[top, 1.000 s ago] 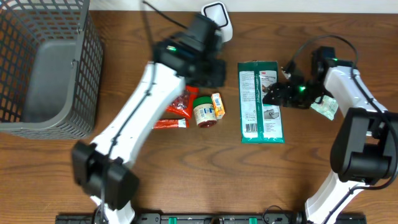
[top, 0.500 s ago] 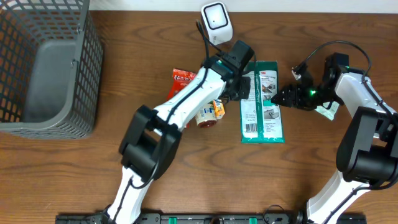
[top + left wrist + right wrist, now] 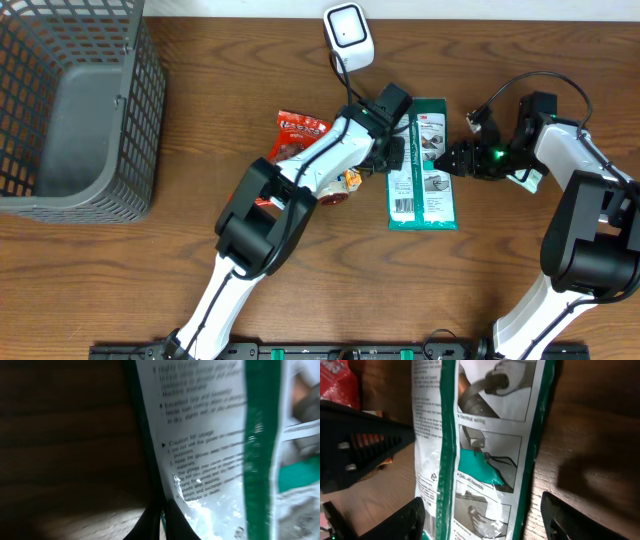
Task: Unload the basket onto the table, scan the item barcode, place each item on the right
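Left jaws, swung right since the earlier frame, sit closed at the left edge of the green package [image 3: 421, 165], grip uncertain; right jaws stand open astride its right side; package flat on the desk [image 3: 200, 260], right of centre

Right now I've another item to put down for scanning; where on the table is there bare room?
Bare wood: the front strip below the green packet; the front left corner below the wire basket; the gap between it and the red snack packet. Crowded: the middle, where the left claw and right claw flank the green packet.
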`<state>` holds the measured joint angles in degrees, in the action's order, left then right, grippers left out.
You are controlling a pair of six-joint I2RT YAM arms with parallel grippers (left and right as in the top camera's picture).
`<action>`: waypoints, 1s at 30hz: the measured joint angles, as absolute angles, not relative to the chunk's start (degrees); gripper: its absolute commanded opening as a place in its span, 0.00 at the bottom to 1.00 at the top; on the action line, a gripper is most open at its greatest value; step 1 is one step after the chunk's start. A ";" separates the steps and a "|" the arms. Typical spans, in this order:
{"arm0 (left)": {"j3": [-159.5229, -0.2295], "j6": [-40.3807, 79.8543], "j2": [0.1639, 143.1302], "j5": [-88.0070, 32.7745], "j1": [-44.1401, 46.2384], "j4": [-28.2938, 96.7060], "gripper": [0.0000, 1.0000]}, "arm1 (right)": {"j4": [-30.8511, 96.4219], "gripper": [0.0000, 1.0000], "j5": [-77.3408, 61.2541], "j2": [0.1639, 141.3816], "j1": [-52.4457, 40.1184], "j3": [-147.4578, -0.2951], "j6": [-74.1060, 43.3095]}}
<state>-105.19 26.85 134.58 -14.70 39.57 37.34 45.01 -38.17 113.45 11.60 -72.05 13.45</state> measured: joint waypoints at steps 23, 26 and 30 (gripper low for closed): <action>-105.23 26.83 134.74 -14.66 39.94 36.99 0.08 | 26.48 0.48 -52.31 111.72 11.62 -56.25 9.41; -105.23 26.83 134.74 -14.66 39.94 36.99 0.08 | 26.30 0.41 -53.39 111.74 11.60 -55.37 9.28; -105.23 26.83 134.74 -14.68 39.94 36.99 0.08 | 26.28 0.39 -53.41 111.90 11.60 -55.02 9.28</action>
